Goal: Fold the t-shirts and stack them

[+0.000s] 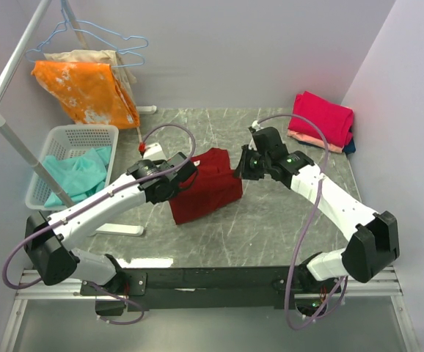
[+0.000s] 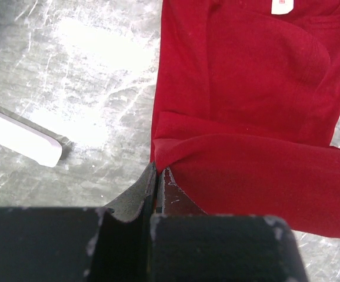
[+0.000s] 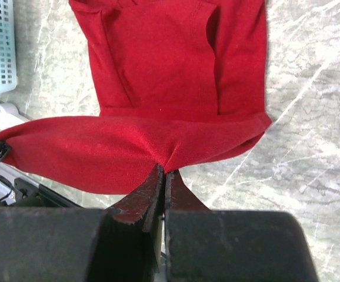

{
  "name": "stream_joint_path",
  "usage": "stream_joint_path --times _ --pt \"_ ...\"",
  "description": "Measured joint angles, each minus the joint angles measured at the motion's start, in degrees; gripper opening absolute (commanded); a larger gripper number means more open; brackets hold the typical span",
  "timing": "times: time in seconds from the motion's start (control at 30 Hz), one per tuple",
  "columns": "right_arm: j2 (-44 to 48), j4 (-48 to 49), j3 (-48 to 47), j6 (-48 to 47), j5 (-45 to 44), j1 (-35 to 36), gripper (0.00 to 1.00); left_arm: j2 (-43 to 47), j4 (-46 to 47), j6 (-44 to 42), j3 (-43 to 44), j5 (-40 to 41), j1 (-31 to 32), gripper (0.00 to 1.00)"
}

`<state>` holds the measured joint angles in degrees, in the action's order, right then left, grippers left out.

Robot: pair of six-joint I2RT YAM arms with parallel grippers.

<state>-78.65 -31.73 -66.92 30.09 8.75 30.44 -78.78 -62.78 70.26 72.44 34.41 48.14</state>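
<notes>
Saw a dark red t-shirt [image 1: 206,189] lying in the middle of the grey worktop [image 1: 285,220], between the two arms. Found it partly folded, with one long edge lifted up off the stone. Looked soft, thin and light, so easy to lift but quick to flop and slide out of shape. Judged it not slippery and not easy to break. Best to take hold right at the edge, near the corners of the fold, one pincer at each end, so as to keep the cloth flat and straight.

Found the left pincer [image 2: 156,174] closed tight, pinching the lifted red edge at one end. Found the right pincer [image 3: 163,170] closed tight as well, pinching the same edge at the other end. Saw the cloth held up in a band between them. Could not quite tell the number of layers inside each pinch, hidden by the pincer itself.

Spotted a neat pile of folded t-shirts [image 1: 320,121] at the far right corner of the worktop, pink on top. Spotted a teal t-shirt [image 1: 76,176] in the white basket [image 1: 87,133] over on the left.
</notes>
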Motion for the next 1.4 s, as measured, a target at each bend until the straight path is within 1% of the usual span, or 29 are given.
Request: stream_joint_path --times 0.17,0.3,0.5,0.7,0.83,0.87,0.9,0.93,0.97,1.0,1.07,1.17,1.33,1.37,1.4 --pt "-1.01 1.38 -0.33 0.00 0.85 -0.66 0.00 0.00 0.74 -0.48 0.00 0.09 -0.74 0.01" --pt "-4.92 2.51 -3.28 -0.17 1.92 -1.68 0.00 -1.01 2.62 -2.01 0.02 0.46 -3.02 0.01" --pt "-18.21 4.50 -13.53 -1.09 4.44 -3.50 0.00 -8.20 6.64 -6.75 2.27 0.79 -10.47 0.01" --pt "-31.98 4.09 -26.51 -1.81 6.78 -5.27 0.00 -18.27 11.50 -12.79 7.98 0.00 -17.49 0.01" --pt "-41.66 3.28 -36.79 -2.21 8.46 -6.10 0.00 -26.29 13.42 -16.06 13.53 -0.79 -21.46 0.01" --pt "-43.74 3.15 -38.84 -2.27 8.79 -6.25 0.00 -28.26 13.64 -16.70 15.15 -0.98 -22.43 0.07" --pt "-45.62 2.69 -40.70 -2.29 8.98 -6.36 0.16 -30.03 13.97 -17.20 16.50 -1.33 -23.19 0.16" --pt "-47.47 2.03 -42.69 -2.27 9.14 -6.49 0.26 -31.43 14.05 -17.62 17.49 -1.60 -23.69 0.28" --pt "-48.81 1.38 -44.24 -2.12 9.33 -6.58 0.34 -33.03 13.97 -18.05 18.88 -1.79 -24.39 0.52" --pt "-50.36 0.79 -45.97 -2.16 9.42 -6.71 0.42 -34.05 14.01 -18.62 19.69 -1.90 -24.79 0.62" --pt "-51.76 0.37 -47.52 -1.90 9.33 -6.99 0.44 -35.54 14.32 -19.52 20.59 -2.08 -25.64 0.68" --pt "-51.71 0.44 -47.50 -1.97 9.31 -7.85 0.45 -35.76 15.23 -20.22 20.57 -2.25 -26.67 0.72" --pt "-49.94 2.14 -46.36 -1.40 9.33 -9.51 0.45 -33.53 18.60 -21.03 20.13 -2.29 -27.91 0.73" --pt "-49.64 2.10 -46.25 -1.38 9.33 -9.79 0.44 -32.92 19.10 -21.31 20.13 -2.45 -28.04 0.71" --pt "-49.22 2.08 -46.21 -1.38 9.33 -9.94 0.38 -32.28 19.61 -21.59 20.13 -2.89 -28.15 0.71"
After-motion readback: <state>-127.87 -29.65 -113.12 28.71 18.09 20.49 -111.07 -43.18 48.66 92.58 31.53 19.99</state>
